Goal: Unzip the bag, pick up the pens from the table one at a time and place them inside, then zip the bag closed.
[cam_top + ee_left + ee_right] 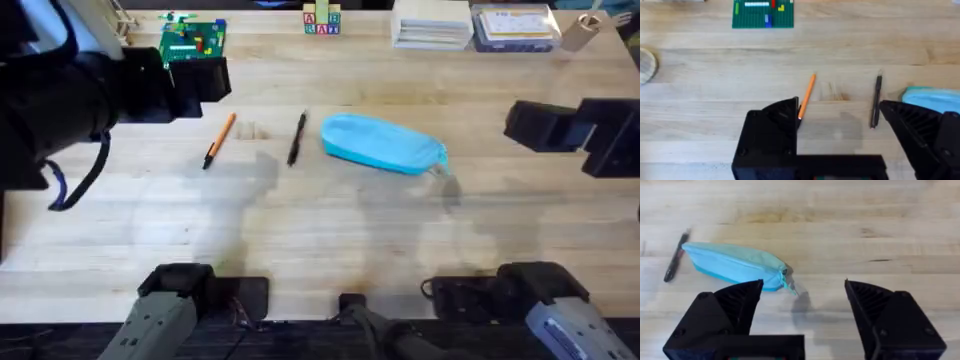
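The light blue bag (pixel 380 143) lies closed on the table (pixel 320 230), right of centre, with its zipper pull (pixel 785 274) at its right end. The black pen (pixel 297 137) lies just left of the bag, and the orange pen (pixel 220 140) lies further left. My left gripper (pixel 200 82) hovers open above and behind the orange pen (pixel 807 95), with the black pen (pixel 876 100) and the bag's edge (pixel 935 99) ahead of it. My right gripper (pixel 538 125) hangs open to the right of the bag (pixel 735 262), holding nothing.
A green brick plate (pixel 192 40) sits at the back left. Letter blocks (pixel 321 20), a white box (pixel 432 22) and a clear box (pixel 515 27) line the far edge. The table's front half is bare wood.
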Motion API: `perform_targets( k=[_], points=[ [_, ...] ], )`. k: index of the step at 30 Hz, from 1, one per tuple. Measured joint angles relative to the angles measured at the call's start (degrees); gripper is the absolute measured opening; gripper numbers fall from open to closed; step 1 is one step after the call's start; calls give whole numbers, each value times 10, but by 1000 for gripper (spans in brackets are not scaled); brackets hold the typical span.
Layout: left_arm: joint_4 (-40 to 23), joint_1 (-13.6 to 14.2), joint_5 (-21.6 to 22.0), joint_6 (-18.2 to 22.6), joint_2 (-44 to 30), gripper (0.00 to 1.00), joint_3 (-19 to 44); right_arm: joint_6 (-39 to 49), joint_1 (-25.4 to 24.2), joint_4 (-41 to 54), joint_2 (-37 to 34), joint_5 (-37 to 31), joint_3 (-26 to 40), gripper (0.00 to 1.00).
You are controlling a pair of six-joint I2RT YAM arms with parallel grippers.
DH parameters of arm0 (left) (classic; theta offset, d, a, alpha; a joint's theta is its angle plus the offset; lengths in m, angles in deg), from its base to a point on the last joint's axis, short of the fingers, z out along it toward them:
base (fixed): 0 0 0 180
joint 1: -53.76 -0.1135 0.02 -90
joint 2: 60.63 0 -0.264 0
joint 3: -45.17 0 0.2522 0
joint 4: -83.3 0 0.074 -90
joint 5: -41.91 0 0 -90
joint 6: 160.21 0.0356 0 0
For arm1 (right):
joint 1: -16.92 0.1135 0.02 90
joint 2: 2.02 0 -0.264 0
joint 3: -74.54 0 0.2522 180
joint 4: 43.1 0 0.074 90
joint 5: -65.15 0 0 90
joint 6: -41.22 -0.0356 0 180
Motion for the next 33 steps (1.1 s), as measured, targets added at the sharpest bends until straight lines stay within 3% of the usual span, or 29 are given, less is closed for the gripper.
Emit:
perform_targets(
  k=[14,33],
  points=[
    [-34,0,-18,-1,-74,994,15,0,0,53,-111,0,47,998],
    [-33,0,-20,-1,-76,994,15,0,0,53,-117,0,47,998]
  ],
)
